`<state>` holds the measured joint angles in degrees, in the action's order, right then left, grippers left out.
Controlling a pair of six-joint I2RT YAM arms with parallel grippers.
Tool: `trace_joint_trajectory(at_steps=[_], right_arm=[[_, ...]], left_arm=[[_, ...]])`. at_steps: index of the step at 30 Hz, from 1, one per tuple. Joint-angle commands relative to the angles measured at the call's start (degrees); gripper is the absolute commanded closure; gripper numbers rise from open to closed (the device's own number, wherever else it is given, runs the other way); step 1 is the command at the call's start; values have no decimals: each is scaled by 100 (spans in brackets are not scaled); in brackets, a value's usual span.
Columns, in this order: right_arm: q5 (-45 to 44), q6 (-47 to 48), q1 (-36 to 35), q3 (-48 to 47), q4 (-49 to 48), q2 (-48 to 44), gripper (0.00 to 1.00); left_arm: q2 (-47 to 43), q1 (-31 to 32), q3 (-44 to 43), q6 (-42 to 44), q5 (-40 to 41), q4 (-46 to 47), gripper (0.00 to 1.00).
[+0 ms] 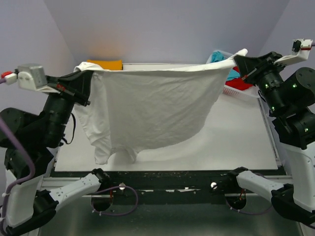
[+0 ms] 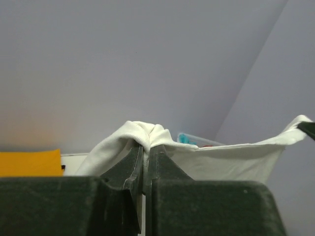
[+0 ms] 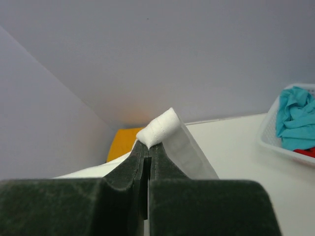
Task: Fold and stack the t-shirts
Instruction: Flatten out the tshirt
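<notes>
**White shirt held up between two arms**

The white t-shirt (image 1: 152, 105) hangs spread wide above the tabletop (image 1: 236, 142), sleeves dangling low. The left pincer (image 1: 87, 73) is clamped on one top corner and the right pincer (image 1: 239, 60) on the other. The orange-yellow t-shirt (image 1: 104, 65) lies at the far edge. The turquoise t-shirt (image 1: 219, 56) and red t-shirt (image 1: 240, 83) sit in the basket (image 1: 241, 93).

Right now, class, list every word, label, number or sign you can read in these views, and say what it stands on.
None can be read. The white t-shirt, the orange-yellow t-shirt and the white lattice basket show no print or label.
</notes>
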<state>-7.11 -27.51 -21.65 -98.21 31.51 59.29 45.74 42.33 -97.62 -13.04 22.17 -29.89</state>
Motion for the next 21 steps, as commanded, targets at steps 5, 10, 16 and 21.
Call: trace_joint_trajectory(at_steps=[5, 10, 16, 21], right_arm=[[-1503, 466, 32, 256, -199, 776, 99], [-2014, 872, 32, 280, -929, 1642, 99], [-2585, 1419, 85, -753, -1577, 3006, 99], [-2474, 1667, 188, -1735, -1710, 3546, 99]], left_arm=[[1252, -396, 276, 1728, 1372, 1016, 100], [2578, -1802, -666, 1374, 65, 518, 100], [4529, -2273, -3495, 1695, -750, -338, 100], [5122, -2339, -4938, 2347, -770, -179, 100]])
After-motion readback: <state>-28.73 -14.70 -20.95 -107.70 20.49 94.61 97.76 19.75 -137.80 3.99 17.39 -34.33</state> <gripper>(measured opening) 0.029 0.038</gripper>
